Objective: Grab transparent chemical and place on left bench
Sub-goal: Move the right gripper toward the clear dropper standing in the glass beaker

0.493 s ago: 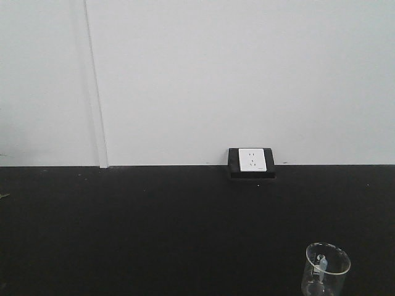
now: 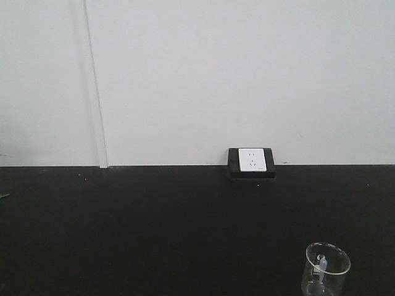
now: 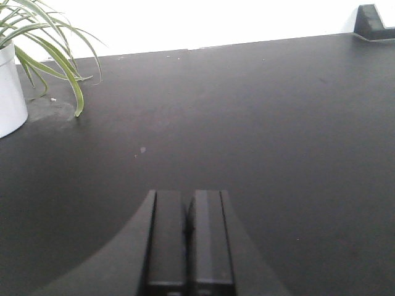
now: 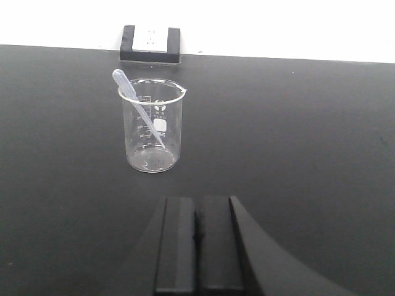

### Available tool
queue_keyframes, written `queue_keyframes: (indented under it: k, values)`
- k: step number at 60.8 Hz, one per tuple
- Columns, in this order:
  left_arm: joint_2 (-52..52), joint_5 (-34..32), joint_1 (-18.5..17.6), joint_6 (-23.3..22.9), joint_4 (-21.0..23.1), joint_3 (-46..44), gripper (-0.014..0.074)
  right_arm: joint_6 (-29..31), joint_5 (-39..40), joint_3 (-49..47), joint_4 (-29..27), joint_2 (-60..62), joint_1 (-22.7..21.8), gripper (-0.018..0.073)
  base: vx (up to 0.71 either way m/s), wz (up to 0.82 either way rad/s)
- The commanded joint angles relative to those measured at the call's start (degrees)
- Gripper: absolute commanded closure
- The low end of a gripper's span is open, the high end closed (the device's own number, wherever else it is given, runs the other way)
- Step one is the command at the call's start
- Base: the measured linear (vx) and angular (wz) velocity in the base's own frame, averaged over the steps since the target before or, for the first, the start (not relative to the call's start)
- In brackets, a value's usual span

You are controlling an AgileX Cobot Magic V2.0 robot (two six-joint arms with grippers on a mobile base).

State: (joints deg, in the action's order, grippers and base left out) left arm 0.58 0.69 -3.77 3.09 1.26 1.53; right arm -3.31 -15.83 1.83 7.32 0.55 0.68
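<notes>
At far left a plant [image 3: 43,37] in a white pot [image 3: 9,86] stands on the black counter [image 3: 259,123]. The left gripper [image 3: 187,203] hangs over bare counter with its jaws pressed together and nothing between them. No beaker shows in its view. The beaker [image 4: 153,126] stands upright on the counter, in front of the wall socket [image 4: 150,42]. A dropper [image 4: 133,98] leans inside it, bulb over the left rim. The right gripper [image 4: 197,206], likewise closed and empty, faces the beaker, which lies ahead and slightly to its left. The right arm looks the nearer, and its jaws would need to open first.
</notes>
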Motion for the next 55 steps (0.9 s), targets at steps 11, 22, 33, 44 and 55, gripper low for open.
queue_keyframes:
  k: [11,22,33,44,55]
  values:
    - [1.10,-4.49,-0.10,-0.45,0.04,0.93,0.0600,0.07,4.45,0.30,0.26,0.48,-0.27,0.0566,0.00,0.00]
    - [1.10,-4.49,-0.10,-0.45,0.04,0.93,0.0600,0.28,5.41,0.30,0.14,0.48,-0.27,0.0566,0.00,0.00]
    - [1.10,-4.49,-0.10,-0.45,0.04,0.93,0.0600,0.28,9.04,0.30,0.25,0.48,-0.27,0.0566,0.00,0.00]
    - [1.10,-4.49,-0.10,-0.45,0.04,0.93,0.0600,-0.58,21.51,0.30,0.08,0.48,-0.19,0.0566,0.00,0.00]
    - [1.10,-4.49,-0.10,-0.45,0.04,0.93,0.0600,-1.81,21.41,-2.91,0.65,-2.35,-0.19,0.0564,0.00,0.00]
